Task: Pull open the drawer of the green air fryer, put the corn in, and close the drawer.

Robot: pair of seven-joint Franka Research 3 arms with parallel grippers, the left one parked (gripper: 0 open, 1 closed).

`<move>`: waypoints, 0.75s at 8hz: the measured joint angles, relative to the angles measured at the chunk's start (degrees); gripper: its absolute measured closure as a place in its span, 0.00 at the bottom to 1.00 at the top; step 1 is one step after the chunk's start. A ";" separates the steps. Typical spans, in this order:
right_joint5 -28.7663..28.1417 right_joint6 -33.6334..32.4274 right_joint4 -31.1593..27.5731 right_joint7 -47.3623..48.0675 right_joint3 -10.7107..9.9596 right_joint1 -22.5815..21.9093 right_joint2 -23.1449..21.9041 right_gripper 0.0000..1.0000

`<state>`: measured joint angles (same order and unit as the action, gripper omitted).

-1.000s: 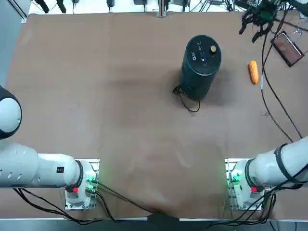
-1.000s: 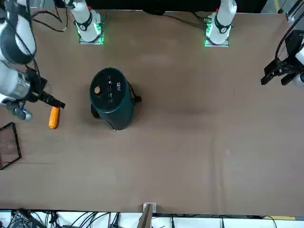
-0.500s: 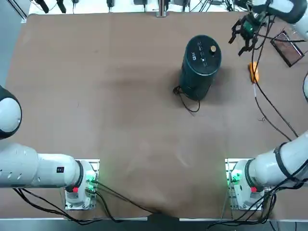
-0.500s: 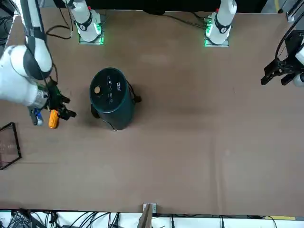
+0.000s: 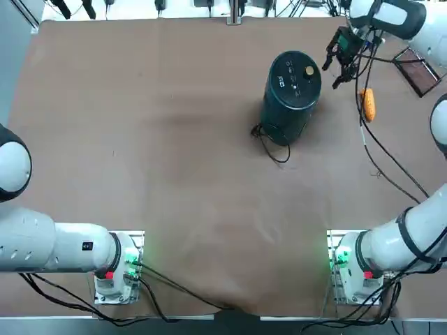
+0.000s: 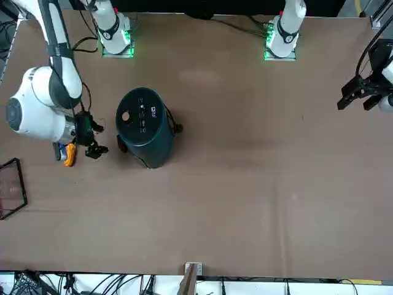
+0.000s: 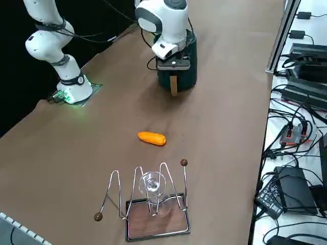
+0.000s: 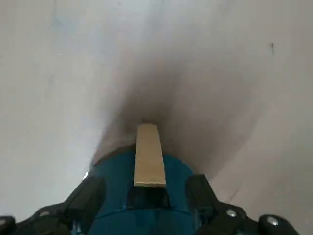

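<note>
Right gripper [image 5: 336, 59] fingers spread wide, holding nothing. It sits just beside the green air fryer [image 5: 290, 94], on the side facing the corn [image 5: 368, 104]. In the wrist view the two dark fingers [image 8: 85, 198] straddle the fryer's upper body, with a tan wooden handle [image 8: 148, 155] sticking out between them; can't tell whether either finger touches the body. Side view puts the gripper [image 7: 172, 64] right over that handle [image 7: 173, 84], low on the fryer's wall where the drawer [image 7: 176, 76] sits. Drawer looks closed, flush with the body.

Corn [image 7: 152, 138] lies flat on the table [image 5: 140, 139], well clear of the fryer and about halfway between it and a wire rack [image 7: 150, 201] holding a glass [image 7: 152, 186]. In the front view, part of the corn [image 6: 69, 155] is hidden behind the arm.

Versus 0.5 s ago: gripper has moved closer to the fryer, now almost against its side. A second ago it was hovering higher up. Fryer, corn and rack haven't moved. Fryer's black cord [image 5: 272, 144] trails on the table on the side away from the handle.
</note>
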<state>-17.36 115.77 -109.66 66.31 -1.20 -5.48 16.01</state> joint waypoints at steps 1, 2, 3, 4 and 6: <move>-0.01 1.50 -0.77 2.39 0.02 -1.03 0.34 0.01; -0.01 2.32 -1.27 4.47 0.03 -1.77 0.71 0.01; -0.01 2.67 -1.48 5.71 0.03 -2.10 1.11 0.01; -0.01 2.80 -1.52 6.01 0.02 -2.14 1.41 0.01; -0.02 3.06 -1.65 6.15 -0.06 -2.14 1.61 0.00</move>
<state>-17.37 118.84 -111.31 72.46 -1.25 -7.61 17.63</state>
